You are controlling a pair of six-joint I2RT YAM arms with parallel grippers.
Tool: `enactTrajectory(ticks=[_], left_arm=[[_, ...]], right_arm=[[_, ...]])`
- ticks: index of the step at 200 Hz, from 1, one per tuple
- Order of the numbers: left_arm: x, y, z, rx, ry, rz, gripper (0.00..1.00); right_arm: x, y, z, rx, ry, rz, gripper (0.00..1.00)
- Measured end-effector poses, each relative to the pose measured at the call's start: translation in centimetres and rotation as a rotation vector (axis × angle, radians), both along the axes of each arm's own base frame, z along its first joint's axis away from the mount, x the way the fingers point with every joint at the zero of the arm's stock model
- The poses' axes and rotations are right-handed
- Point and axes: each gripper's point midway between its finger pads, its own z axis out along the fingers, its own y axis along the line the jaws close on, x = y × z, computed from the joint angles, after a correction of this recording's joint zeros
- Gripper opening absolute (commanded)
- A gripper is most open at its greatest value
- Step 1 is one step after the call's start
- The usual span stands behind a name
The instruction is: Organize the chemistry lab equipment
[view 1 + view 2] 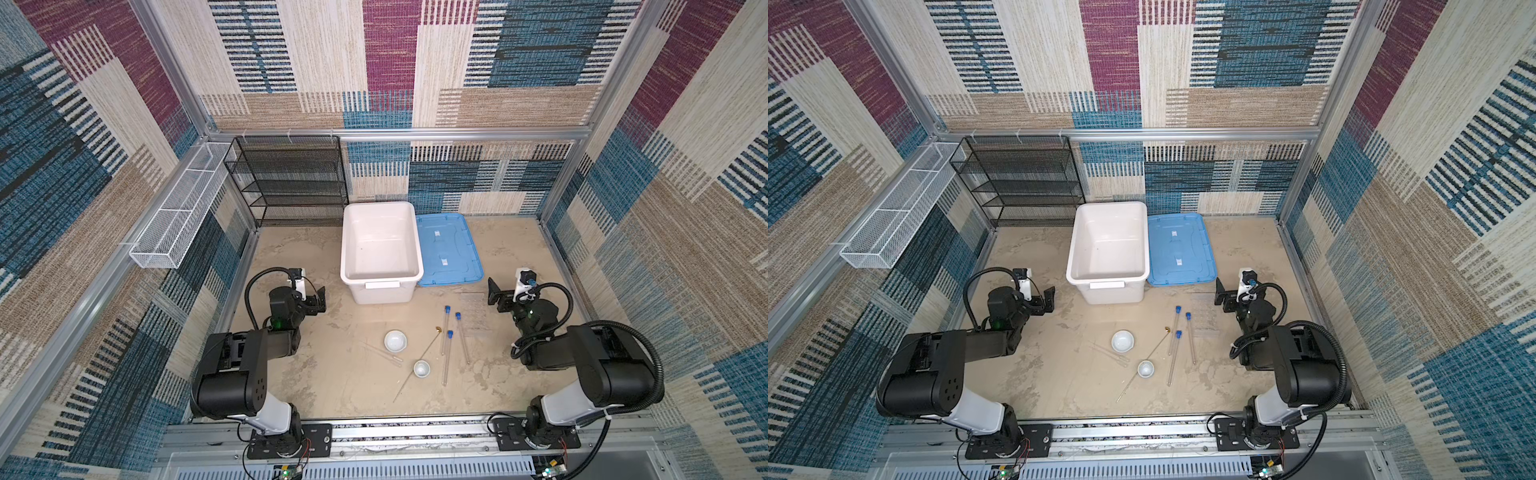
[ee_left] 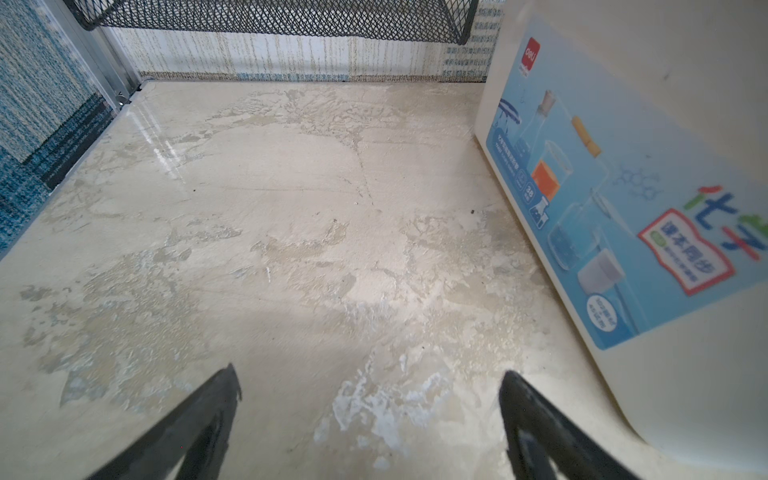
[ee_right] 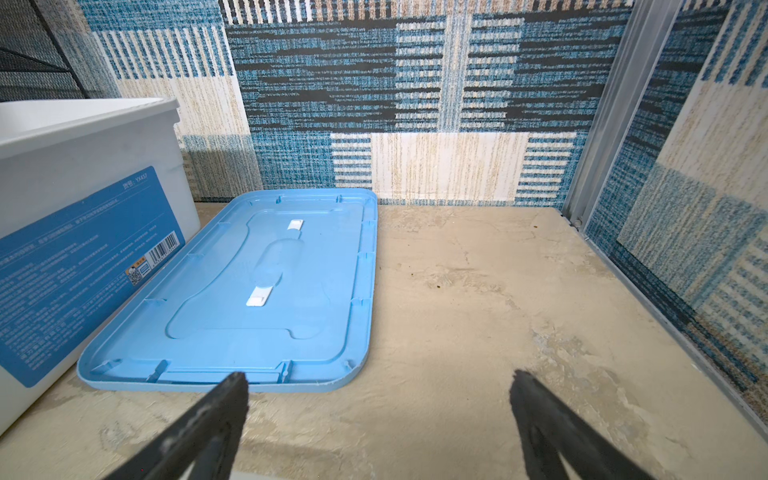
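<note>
surface (image 2: 291,208): matt beige, rough patchy wear, some sheen. bin (image 1: 382,293) and lid (image 3: 266,332): smooth plastic. rack (image 1: 291,174): black metal mesh. tubes (image 1: 447,359): clear, blue caps. dishes (image 1: 395,340): glossy white. rod (image 1: 427,349): metal, brass tip. walls (image 1: 390,62): woven textile.

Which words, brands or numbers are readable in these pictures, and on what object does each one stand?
"deli": red logo, picture label on the white bin.
"化学": large characters, same label.
"38": small badge, same label.
"货号: YX437": blue label on the same bin.
Other small print on both labels: too blurred to read.
</note>
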Motion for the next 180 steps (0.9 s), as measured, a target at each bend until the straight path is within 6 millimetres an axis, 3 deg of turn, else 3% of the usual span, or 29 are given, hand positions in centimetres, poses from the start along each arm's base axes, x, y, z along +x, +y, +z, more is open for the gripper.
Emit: enactTrajectory(ticks=[28,44,75,116,153,180], left_arm=[[0.0,0.1,0.3,0.002,-0.005,0.006,0.99],[-0.3,0.8,2.1,0.006,-0.033,0.050,0.99],[-1.3,2.8,8.5,-0.035,-0.153,0.196,0.99],[-3.9,2.9,12.0,-0.259,-0.194,0.280,0.99],[-5.3,-0.8,16.8,-0.510,-0.194,0.153,0.99],[-7.1,-5.9,20.5,-0.555,-0.146,-0.020,0.99]], right_arm=[[0.0,0.0,0.1,0.000,-0.002,0.000,0.99],[0.2,-0.1,0.7,0.000,0.005,-0.004,0.99],[1.8,-0.2,7.4,0.006,-0.093,-0.010,0.99],[1.2,0.0,12.3,0.132,-0.079,-0.003,0.99],[0.7,2.1,13.6,0.239,0.044,0.103,0.99],[-0.6,4.9,13.5,0.282,0.158,0.260,0.99]])
